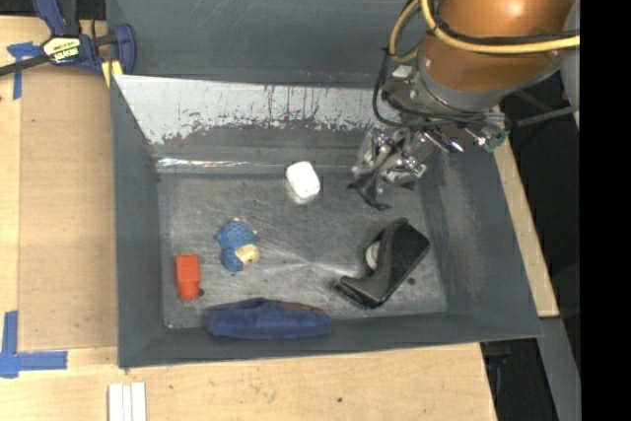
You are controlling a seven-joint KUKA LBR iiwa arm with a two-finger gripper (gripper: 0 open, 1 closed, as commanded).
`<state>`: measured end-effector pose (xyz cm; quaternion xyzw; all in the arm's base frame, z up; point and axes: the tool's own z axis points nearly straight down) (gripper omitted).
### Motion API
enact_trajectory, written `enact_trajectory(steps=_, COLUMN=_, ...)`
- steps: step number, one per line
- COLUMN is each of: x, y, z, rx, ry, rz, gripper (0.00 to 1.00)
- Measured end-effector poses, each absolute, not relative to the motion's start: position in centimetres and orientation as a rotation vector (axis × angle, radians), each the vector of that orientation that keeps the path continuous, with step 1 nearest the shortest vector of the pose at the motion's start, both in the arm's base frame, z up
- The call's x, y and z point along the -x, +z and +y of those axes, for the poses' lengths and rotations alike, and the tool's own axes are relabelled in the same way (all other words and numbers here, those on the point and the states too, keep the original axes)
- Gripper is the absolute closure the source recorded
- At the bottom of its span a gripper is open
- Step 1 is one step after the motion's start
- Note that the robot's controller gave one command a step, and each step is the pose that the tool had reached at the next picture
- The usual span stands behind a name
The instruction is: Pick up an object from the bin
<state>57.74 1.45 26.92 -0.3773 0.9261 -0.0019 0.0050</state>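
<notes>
I cannot tell whether the claw (387,175) is released or clenched. Just left of it lies 1 white cap (303,182), probably light, stiff and slick. Best pinched across its round sides.

We cannot tell what the small blue thing (235,240) with the tan end is, at the floor's left. A pale patch (372,257) peeks from under the black angled object (396,259), the rest of it covered. The arm's orange cover (498,5) hides the bin's (138,212) far right corner. Beneath it, the gripper (386,168) reads as a tangle of metal, too small to sort out.
</notes>
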Motion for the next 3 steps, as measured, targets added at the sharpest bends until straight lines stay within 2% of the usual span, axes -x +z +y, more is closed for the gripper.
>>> enact_trajectory(steps=1, x=-55.2, y=18.0, z=3.9, rx=1.099, ry=0.006, rz=2.949, gripper=1.00)
enact_trajectory(steps=2, x=-55.7, y=17.3, z=2.4, rx=1.117, ry=0.000, rz=2.935, gripper=1.00)
enact_trajectory(steps=3, x=-56.8, y=18.9, z=2.2, rx=1.106, ry=-0.002, rz=2.934, gripper=1.00)
